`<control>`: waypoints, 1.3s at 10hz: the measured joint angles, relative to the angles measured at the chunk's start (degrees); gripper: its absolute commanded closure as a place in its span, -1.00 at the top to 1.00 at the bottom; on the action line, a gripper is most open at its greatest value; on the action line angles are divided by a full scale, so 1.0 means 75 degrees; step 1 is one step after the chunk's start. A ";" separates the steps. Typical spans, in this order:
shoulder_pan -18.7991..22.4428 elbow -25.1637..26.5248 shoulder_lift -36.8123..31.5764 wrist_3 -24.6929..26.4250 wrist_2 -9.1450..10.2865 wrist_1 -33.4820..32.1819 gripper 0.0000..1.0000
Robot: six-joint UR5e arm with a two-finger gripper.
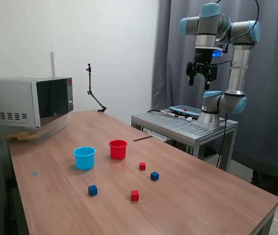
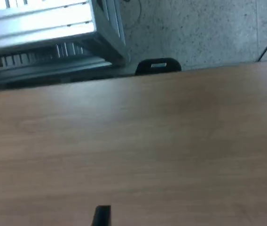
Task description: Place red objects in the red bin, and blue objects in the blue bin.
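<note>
The gripper (image 1: 201, 80) is hanging high above the table (image 1: 202, 196), fingers spread apart, holding nothing. Two cups and four cubes are sitting below.

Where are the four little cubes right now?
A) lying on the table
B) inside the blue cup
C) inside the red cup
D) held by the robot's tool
A: the two red cubes and two blue cubes all sit on the wooden table, outside the red cup and blue cup, while the tool hangs high above, holding nothing.
</note>
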 measured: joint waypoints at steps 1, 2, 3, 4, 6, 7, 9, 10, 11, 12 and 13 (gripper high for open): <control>-0.0099 -0.0131 0.0230 -0.0180 -0.0043 -0.0361 1.00; -0.0241 -0.0309 0.0517 -0.0308 -0.0117 -0.0868 1.00; -0.0359 -0.0551 0.0848 -0.0373 -0.0191 -0.1331 1.00; -0.0442 -0.0828 0.1261 -0.0424 -0.0240 -0.1774 1.00; -0.0623 -0.1377 0.2257 -0.0647 -0.0282 -0.2576 1.00; -0.0678 -0.1668 0.2762 -0.0782 -0.0288 -0.2833 1.00; -0.0720 -0.2148 0.3533 -0.1120 -0.0271 -0.3283 1.00; -0.0725 -0.2397 0.3853 -0.1257 -0.0246 -0.3451 1.00; -0.0727 -0.2749 0.4196 -0.1348 -0.0223 -0.3562 1.00; -0.0729 -0.3154 0.4528 -0.1408 -0.0203 -0.3630 1.00; -0.0730 -0.3542 0.4850 -0.1448 -0.0183 -0.3663 1.00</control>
